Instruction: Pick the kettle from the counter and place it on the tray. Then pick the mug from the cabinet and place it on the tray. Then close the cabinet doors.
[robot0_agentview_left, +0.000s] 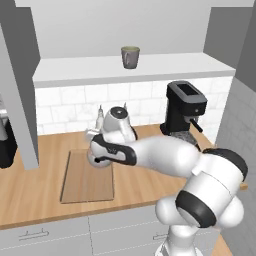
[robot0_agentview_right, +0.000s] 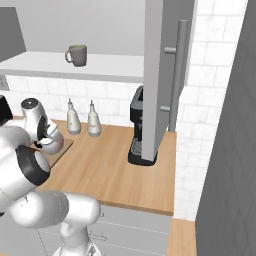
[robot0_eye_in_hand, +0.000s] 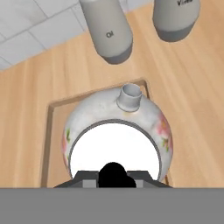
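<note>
Kettle (robot0_eye_in_hand: 116, 131) first: it sits under the gripper (robot0_eye_in_hand: 114, 175), over the far end of the tray (robot0_agentview_left: 85, 185), spout toward two white bottles (robot0_agentview_right: 82, 120) by the tiled wall. Whether the fingers are clamped on its handle, I cannot tell. Up on the cabinet (robot0_agentview_left: 30, 20) shelf stands the mug (robot0_agentview_left: 130, 57), doors (robot0_agentview_right: 162, 75) open, coffee machine (robot0_agentview_left: 184, 107) on the counter (robot0_agentview_left: 30, 190).

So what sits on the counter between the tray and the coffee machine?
In the right base view the two white bottles stand near the wall between the tray and the coffee machine; the counter in front of them is bare.
</note>
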